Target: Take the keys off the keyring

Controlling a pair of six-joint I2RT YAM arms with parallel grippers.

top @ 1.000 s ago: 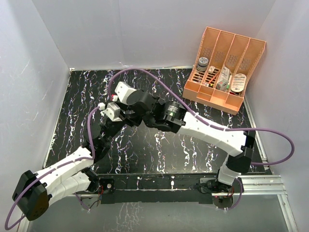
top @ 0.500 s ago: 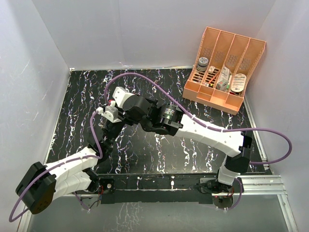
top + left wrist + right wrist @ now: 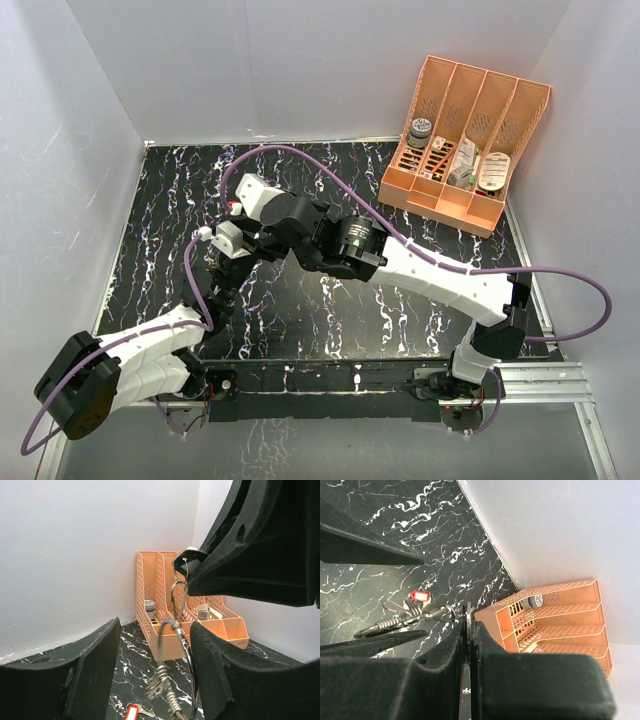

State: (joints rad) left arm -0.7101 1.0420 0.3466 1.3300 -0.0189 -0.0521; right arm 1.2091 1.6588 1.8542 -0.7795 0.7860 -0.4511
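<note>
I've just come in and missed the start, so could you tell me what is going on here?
The right gripper is shut on the keyring, holding it above the black marble table with its coiled chain dangling below. The left gripper is open, its fingers either side of the chain. A red-tagged key shows underneath; whether it is off the ring is unclear.

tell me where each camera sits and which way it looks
top external: above and behind the bases, looking down on the table; left arm and right arm show, meeting mid-table.
left wrist: on the left arm, facing the organizer; its open left gripper shows low, the right gripper pinching the keyring above.
right wrist: on the right arm, facing table and far wall; its shut fingers show low.
shared: both wrist views show organizer, keyring and keys.
</note>
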